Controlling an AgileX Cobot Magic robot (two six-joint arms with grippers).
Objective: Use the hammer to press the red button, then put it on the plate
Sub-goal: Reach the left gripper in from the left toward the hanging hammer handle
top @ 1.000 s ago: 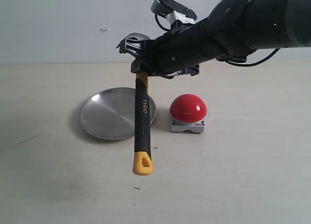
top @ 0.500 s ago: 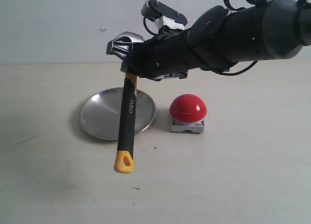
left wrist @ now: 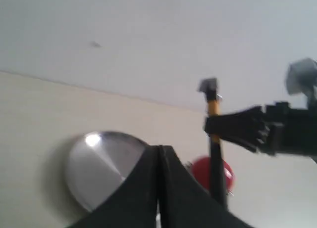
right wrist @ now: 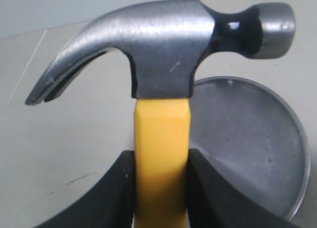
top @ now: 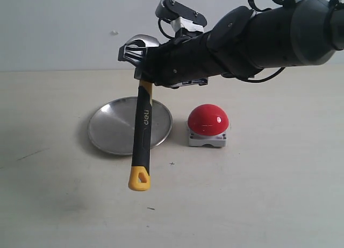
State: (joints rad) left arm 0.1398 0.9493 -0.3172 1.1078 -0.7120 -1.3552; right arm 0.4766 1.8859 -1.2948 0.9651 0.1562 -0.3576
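Note:
My right gripper [top: 144, 75] is shut on the hammer [top: 142, 127] just below its dark metal head [right wrist: 163, 47], both fingers pressed on the yellow handle [right wrist: 161, 154]. The hammer hangs head up, its yellow end near the table, in front of the silver plate [top: 110, 127]. The red button [top: 208, 120] sits on its grey base to the right of the plate, untouched. My left gripper [left wrist: 158, 154] is shut with nothing in it; past it lie the plate [left wrist: 94, 163] and the button [left wrist: 200, 169]. It does not show in the exterior view.
The right arm [top: 258, 35] reaches in from the upper right, above the button. The beige table [top: 258, 194] runs back to a pale wall [top: 64, 27].
The hammer and right gripper moved left from one second ago, and the handle swung so its yellow end points slightly left. Over the last half second it barely shifted.

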